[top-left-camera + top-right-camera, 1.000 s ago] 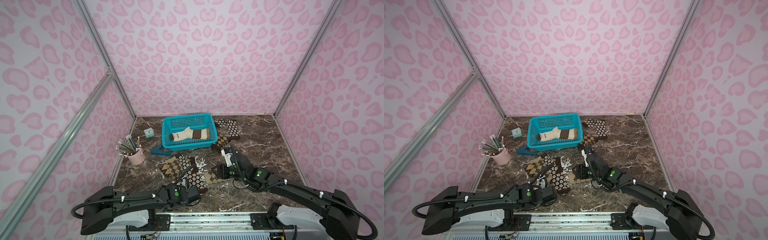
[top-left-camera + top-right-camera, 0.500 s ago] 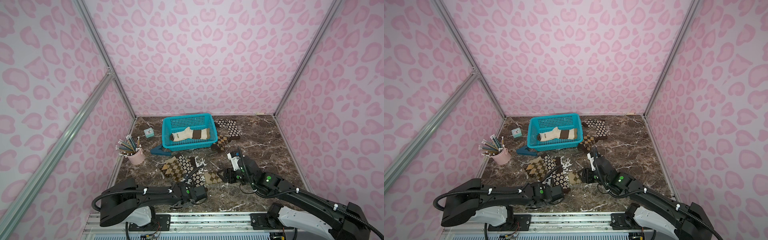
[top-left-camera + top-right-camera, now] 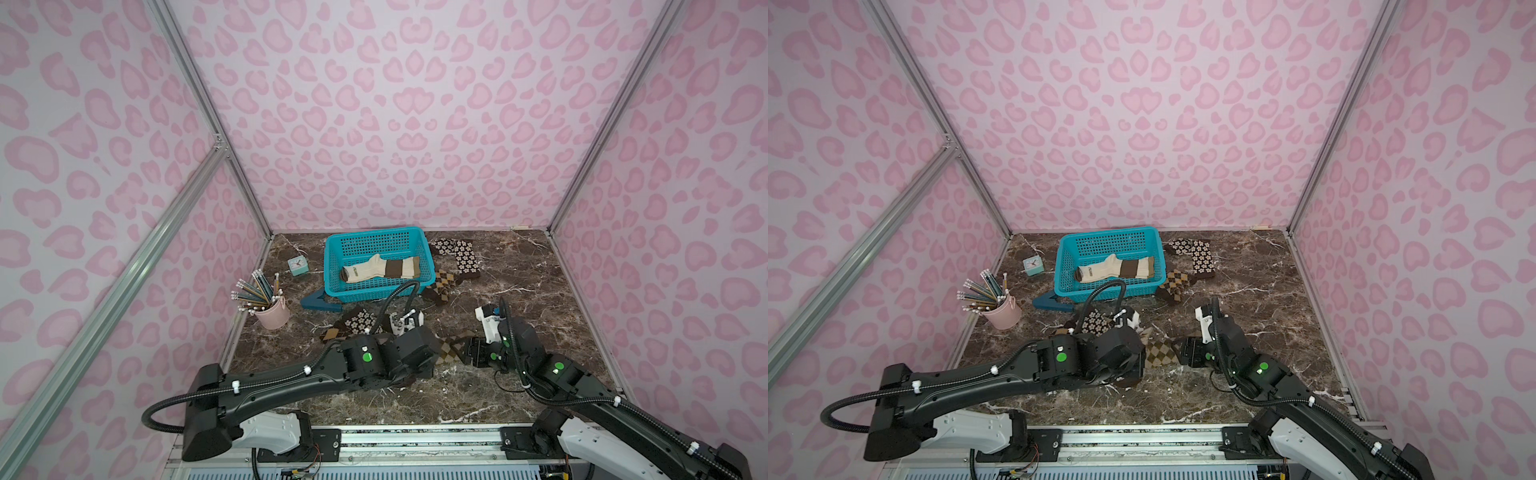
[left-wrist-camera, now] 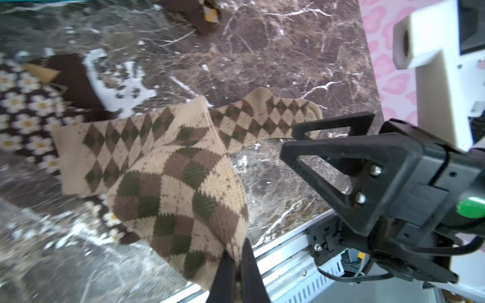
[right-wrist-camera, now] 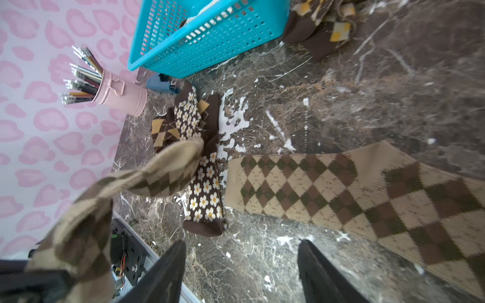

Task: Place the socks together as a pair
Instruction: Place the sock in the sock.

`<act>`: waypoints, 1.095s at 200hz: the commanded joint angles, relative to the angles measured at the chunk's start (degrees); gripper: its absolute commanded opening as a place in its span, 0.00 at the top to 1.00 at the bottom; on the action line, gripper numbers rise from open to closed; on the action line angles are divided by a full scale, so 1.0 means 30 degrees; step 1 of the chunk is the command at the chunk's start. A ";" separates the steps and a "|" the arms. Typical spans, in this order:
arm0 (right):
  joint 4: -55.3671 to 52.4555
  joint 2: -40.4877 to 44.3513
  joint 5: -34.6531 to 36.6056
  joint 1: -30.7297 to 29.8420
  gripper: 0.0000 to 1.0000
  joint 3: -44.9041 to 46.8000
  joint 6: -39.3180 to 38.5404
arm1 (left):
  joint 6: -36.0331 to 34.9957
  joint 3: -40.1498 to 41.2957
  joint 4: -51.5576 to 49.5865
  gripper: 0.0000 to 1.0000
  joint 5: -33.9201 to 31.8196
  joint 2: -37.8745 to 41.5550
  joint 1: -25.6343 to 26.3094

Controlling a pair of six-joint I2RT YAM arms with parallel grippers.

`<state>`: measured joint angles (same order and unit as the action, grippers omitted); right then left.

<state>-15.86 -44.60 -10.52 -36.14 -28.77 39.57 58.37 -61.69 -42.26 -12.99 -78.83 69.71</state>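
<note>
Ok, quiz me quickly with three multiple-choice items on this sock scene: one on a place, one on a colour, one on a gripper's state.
1. Where does the cream knit sock with brown stripes lie?
A) in a cardboard box
B) in the turquoise plastic mesh basket
C) on a wooden shelf

2. What colour is the handled cup full of pencils?
A) pink
B) white
C) green

3. The left gripper is:
A) wide open
B) shut on the tan-olive argyle knit sock
C) shut on nothing

Answers: B, since the sock lies inside the basket's walls in both top views; A, since the cup shows pink in both top views; B, since the left wrist view shows the fingers pinched on the raised sock's edge.
</note>
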 commanded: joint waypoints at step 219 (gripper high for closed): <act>-0.5367 0.1698 0.2699 0.2210 0.32 0.2986 0.3076 | -0.4770 0.3619 0.5242 0.11 -0.0197 -0.1453 -0.4758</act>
<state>-33.54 -37.65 -7.31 -26.11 -19.81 45.80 47.53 -53.93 -27.31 -10.24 -85.36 57.19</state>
